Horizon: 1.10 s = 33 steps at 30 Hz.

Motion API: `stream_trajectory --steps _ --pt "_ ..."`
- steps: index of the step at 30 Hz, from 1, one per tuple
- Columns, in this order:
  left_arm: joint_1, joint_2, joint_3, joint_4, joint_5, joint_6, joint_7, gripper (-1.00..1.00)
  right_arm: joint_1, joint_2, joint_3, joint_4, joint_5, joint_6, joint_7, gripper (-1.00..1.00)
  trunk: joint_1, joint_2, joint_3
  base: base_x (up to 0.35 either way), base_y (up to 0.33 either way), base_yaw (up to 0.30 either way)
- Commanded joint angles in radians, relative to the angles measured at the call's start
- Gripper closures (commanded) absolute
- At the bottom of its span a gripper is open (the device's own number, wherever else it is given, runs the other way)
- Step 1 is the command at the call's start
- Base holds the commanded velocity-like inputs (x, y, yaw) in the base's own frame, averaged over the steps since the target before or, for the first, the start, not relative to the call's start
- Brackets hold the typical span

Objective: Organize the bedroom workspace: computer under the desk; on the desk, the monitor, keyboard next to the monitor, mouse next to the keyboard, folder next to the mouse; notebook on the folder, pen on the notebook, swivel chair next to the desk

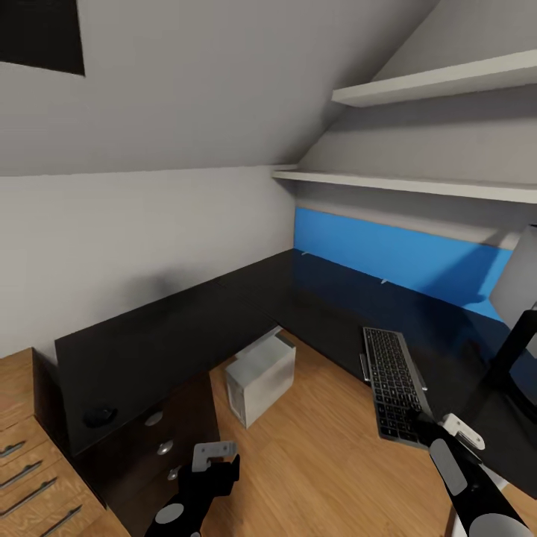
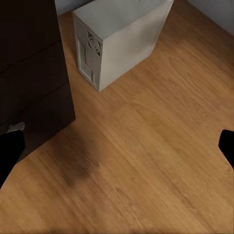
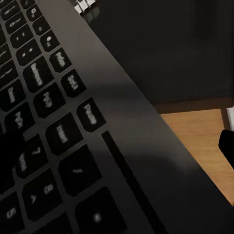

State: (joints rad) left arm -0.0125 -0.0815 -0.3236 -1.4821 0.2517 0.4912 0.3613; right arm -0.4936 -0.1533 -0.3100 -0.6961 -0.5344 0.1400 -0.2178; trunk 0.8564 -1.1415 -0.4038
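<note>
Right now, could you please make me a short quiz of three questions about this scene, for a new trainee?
1. True or false: the computer stands on the wooden floor, partly under the desk.
2. Multiple choice: which thing is the right gripper at? A) the mouse B) the keyboard C) the monitor
3. Fill in: the mouse lies on the ____ end of the desk as the head view shows it.

Key
1. True. The pale case sits on the floor at the desk's inner corner.
2. B. It is at the near end of the keyboard; whether it grips it, I cannot tell.
3. Left. The monitor is at the far right.
</note>
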Motion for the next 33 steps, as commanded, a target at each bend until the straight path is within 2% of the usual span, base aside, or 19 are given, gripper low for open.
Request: stream_trajectory --steps 1,6,10,15,18,21,24,25,26,27,28,30,32,33 --pt "-0.001 0.0 -0.002 -0.001 0.011 0.003 0.01 -1.0 0.0 0.0 0.0 -0.003 -0.007 0.004 -0.005 -1.0 -0.004 0.007 0.002 0.0 0.0 0.0" --pt "-0.001 0.0 -0.002 -0.001 0.011 0.003 0.01 -1.0 0.0 0.0 0.0 -0.014 -0.007 0.003 -0.005 -1.0 -0.023 0.042 0.018 0.0 0.0 0.0" --pt "-0.001 0.0 -0.002 -0.001 0.011 0.003 0.01 -1.0 0.001 0.009 -0.002 -0.094 -0.004 0.002 -0.01 -1.0 -0.038 0.07 0.03 0.0 0.0 0.0" --pt "-0.001 0.0 -0.002 0.0 0.011 0.003 0.01 -1.0 0.001 0.017 -0.003 -0.143 0.0 0.002 -0.022 -1.0 -0.058 0.105 0.046 0.0 0.0 0.0" --pt "-0.001 0.0 -0.003 0.0 0.011 0.003 0.009 -1.0 0.004 0.029 -0.002 -0.204 0.007 0.001 -0.046 -1.0 -0.069 0.126 0.055 0.0 0.0 0.0" --pt "-0.001 0.0 -0.003 0.004 0.011 0.003 0.009 -1.0 0.027 0.071 -0.002 -0.331 0.048 0.003 -0.109 -1.0 -0.081 0.147 0.065 0.0 0.0 0.0" --pt "-0.001 0.0 -0.009 0.013 0.01 0.003 0.008 -1.0 0.102 0.146 -0.001 -0.486 0.14 0.006 -0.158 -1.0 -0.081 0.147 0.065 0.0 0.0 0.0" --pt "0.0 0.0 -0.01 0.013 0.01 0.003 0.008 -1.0 0.115 0.159 0.0 -0.509 0.156 0.006 -0.162 -1.0 -0.081 0.147 0.065 0.0 0.0 0.0" --pt "-0.001 0.0 -0.011 0.015 0.01 0.003 0.008 -1.0 0.138 0.188 0.005 -0.55 0.186 0.006 -0.168 -1.0 -0.081 0.147 0.065 0.0 0.0 0.0" --pt "-0.001 0.0 -0.011 0.015 0.01 0.003 0.008 -1.0 0.149 0.203 0.01 -0.568 0.202 0.006 -0.17 -1.0 -0.081 0.147 0.065 0.0 0.0 0.0" --pt "-0.001 0.0 -0.011 0.016 0.01 0.003 0.008 -1.0 0.171 0.232 0.024 -0.599 0.237 0.005 -0.173 -1.0 -0.081 0.147 0.065 0.0 0.0 0.0" --pt "-0.001 0.0 -0.011 0.016 0.009 0.003 0.008 -1.0 0.19 0.256 0.044 -0.622 0.277 0.004 -0.175 -1.0 -0.081 0.147 0.065 0.0 0.0 0.0" --pt "-0.001 0.0 -0.011 0.017 0.009 0.003 0.008 -1.0 0.222 0.293 0.101 -0.648 0.391 0.003 -0.177 -1.0 -0.081 0.147 0.065 0.0 0.0 0.0" --pt "-0.001 0.0 -0.011 0.017 0.009 0.003 0.008 -1.0 0.224 0.296 0.105 -0.649 0.399 0.003 -0.177 -1.0 -0.081 0.147 0.065 0.0 0.0 0.0"
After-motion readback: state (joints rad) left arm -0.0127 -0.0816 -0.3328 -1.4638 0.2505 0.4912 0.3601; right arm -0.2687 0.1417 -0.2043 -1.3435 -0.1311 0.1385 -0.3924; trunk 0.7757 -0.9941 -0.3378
